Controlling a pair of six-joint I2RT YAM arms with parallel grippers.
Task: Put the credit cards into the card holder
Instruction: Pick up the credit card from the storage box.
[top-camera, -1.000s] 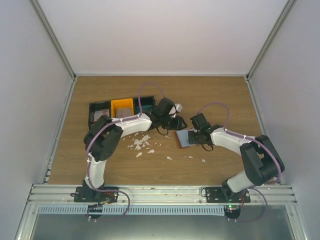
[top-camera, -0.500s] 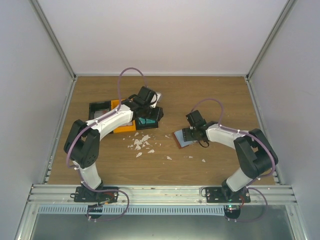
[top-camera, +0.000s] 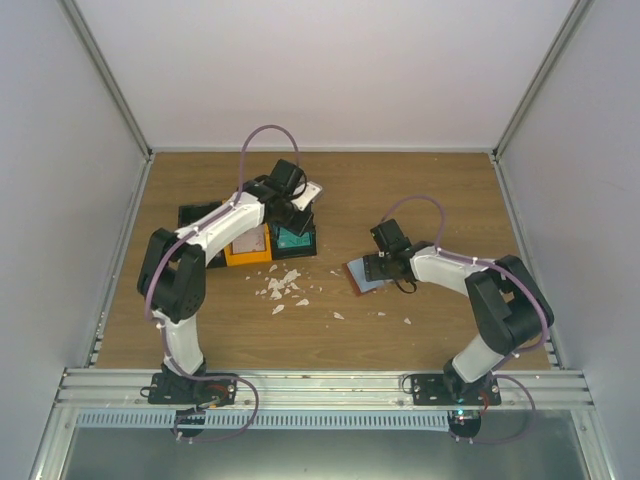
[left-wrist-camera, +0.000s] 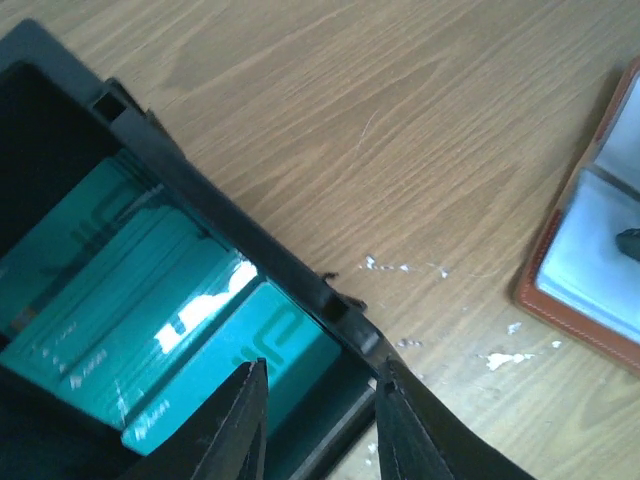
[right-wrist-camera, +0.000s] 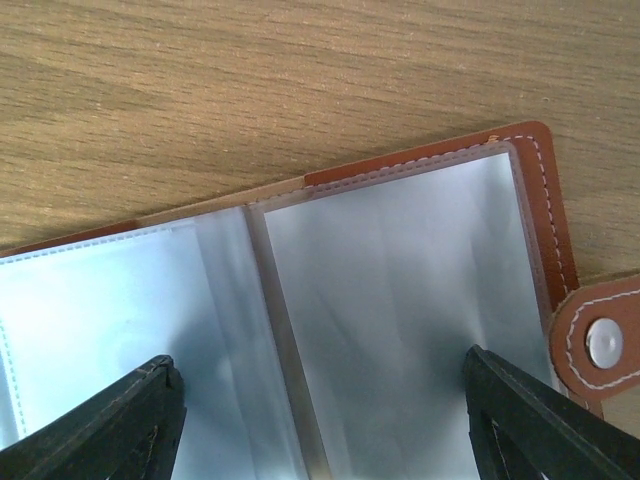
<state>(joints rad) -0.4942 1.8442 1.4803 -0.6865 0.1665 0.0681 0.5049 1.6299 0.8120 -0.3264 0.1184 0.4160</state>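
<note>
My left gripper (left-wrist-camera: 320, 372), partly open and empty, hangs over the black bin (left-wrist-camera: 270, 262). I should clear its wall and pinch just one of the teal credit cards (left-wrist-camera: 130, 300) lying beneath. My right gripper (right-wrist-camera: 320, 360), spread wide and empty, straddles the open card holder (right-wrist-camera: 400, 290) directly below.

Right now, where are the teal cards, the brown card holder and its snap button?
teal credit cards (left-wrist-camera: 140, 310): left wrist view, face of the stacked cards.
card holder (right-wrist-camera: 555, 230): right wrist view, brown stitched leather edge.
snap button (right-wrist-camera: 605, 343): right wrist view, centre of the metal stud.
</note>
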